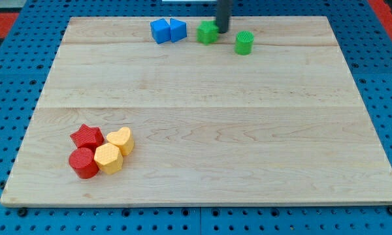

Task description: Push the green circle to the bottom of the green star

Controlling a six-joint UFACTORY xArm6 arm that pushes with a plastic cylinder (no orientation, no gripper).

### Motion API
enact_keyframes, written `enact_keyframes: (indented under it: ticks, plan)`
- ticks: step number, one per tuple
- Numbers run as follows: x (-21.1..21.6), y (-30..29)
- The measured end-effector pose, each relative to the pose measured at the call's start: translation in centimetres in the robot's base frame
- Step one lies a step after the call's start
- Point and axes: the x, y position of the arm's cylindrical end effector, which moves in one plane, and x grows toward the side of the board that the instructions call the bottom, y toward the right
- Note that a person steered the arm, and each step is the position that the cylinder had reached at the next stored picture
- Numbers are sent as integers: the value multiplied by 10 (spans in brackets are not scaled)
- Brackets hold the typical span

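The green circle (244, 42) stands near the view's top, right of centre, on the wooden board (202, 130). The green star (207, 32) lies to its left and slightly higher. My tip (222, 31) is at the star's right edge, touching or almost touching it, and up and left of the green circle, with a small gap to the circle.
Two blue blocks (168, 30) sit side by side just left of the green star. At the view's bottom left is a cluster: a red star (87, 136), a red circle (83, 162), a yellow heart (121, 140) and a yellow hexagon (108, 158).
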Motion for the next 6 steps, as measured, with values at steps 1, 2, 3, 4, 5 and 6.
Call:
enact_keyframes:
  ticks: [1,2,3,4,5,6]
  plan:
    - [-11,2]
    - [-29,69]
    - [-5,109]
    - [27,77]
    - [54,64]
    - [55,116]
